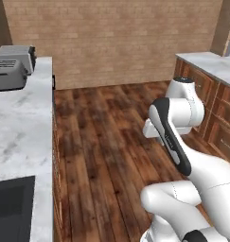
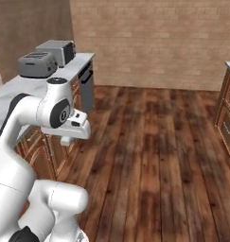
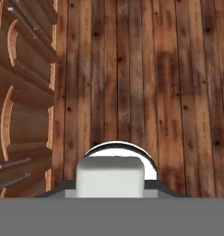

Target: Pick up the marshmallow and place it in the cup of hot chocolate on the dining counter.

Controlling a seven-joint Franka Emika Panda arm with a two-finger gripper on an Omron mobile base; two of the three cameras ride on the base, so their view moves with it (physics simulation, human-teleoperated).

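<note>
One marshmallow (image 3: 109,176) sits at the gripper; one toaster and one toaster oven (both grey) stand on one marble worktop (image 1: 22,137) far left.

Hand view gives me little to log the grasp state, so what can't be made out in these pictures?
- End effector, right base view: its fingers point down, small and partly behind the hand, so open or shut cannot be told.
- Toaster, left base view: cut off by the left edge.
- Dark panel set in the worktop, left base view: cut off by the left and bottom edges, so what it is stays unclear.
</note>
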